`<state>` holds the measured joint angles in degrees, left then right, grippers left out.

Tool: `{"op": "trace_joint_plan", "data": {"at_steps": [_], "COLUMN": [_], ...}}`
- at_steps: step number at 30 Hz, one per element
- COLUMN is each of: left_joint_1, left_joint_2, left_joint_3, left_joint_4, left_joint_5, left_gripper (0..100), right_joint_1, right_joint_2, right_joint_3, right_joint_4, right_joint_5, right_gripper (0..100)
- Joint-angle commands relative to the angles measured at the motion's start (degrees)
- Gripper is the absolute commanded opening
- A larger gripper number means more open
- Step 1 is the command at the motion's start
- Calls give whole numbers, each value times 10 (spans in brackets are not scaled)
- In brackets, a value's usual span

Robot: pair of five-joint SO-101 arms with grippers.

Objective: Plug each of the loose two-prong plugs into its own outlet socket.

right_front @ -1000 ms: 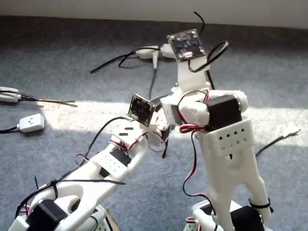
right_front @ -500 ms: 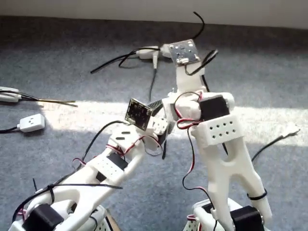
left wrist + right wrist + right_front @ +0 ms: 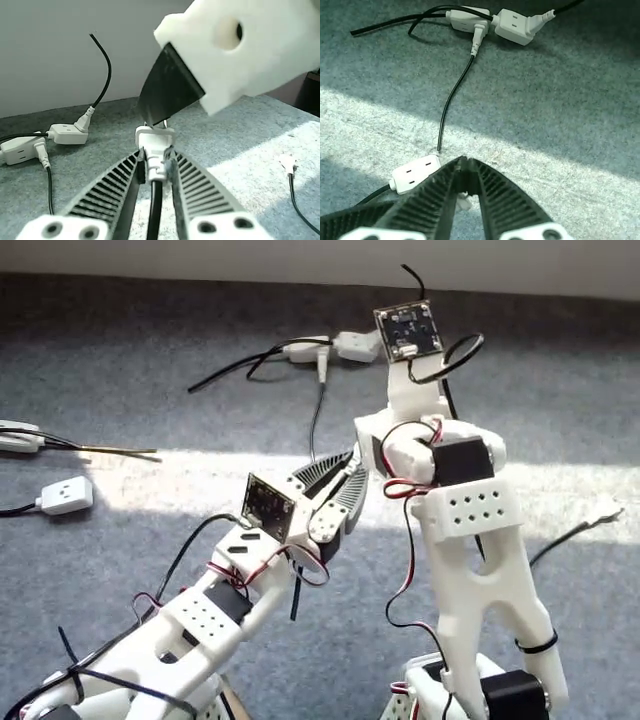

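High view: over the last second the left arm pulled back toward the lower left of the frame. Its left gripper point(image 3: 352, 465) came out from under the right arm, ribbed black fingers showing at frame centre. The right arm's wrist swung slightly toward the upper right.

Left wrist view: the left gripper point(image 3: 156, 157) was pinching a white two-prong plug point(image 3: 155, 142) by its body. The black cord point(image 3: 154, 210) hung down between the fingers, and the plug was lifted off the grey carpet point(image 3: 240, 145). The right gripper point(image 3: 465, 162) was pressed together at the tips, parked right at the plug's prong end; couldn't tell if it touched the prongs.

Right wrist view: a white two-slot outlet block point(image 3: 415, 173) lay on the carpet just beside those closed tips, lower left of the frame, slots empty.

Judgement: the plug was secured and backed off but not yet seated, and it needed lining up with that block. Another small white loose plug point(image 3: 605, 512) lay at the right edge, untouched.
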<state>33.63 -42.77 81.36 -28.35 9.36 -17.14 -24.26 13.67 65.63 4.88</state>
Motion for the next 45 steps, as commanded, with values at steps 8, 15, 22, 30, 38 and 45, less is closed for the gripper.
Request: {"op": "trace_joint_plan", "data": {"at_steps": [8, 15, 22, 30, 38, 45], "left_joint_1": [11, -29, -44, -74, -79, -96], "left_joint_2": [-1, 104, 150, 150, 155, 156], "left_joint_3": [-9, -73, -97, -218, -491, -560], "left_joint_4": [-8, -8, -9, 250, 710, 869], "left_joint_5": [0, 0, 2, -131, -78, -55], "left_gripper": [6, 6, 6, 6, 6, 6], "right_joint_1": [22, 73, 82, 142, 191, 191], "right_joint_2": [-14, -15, -14, -15, -16, -12], "right_joint_3": [-8, -32, -47, -47, -16, -15], "right_joint_4": [-9, -7, 7, 48, 59, 65], "right_joint_5": [8, 6, 4, 4, 7, 4], "right_gripper": [7, 7, 7, 7, 7, 7]}}
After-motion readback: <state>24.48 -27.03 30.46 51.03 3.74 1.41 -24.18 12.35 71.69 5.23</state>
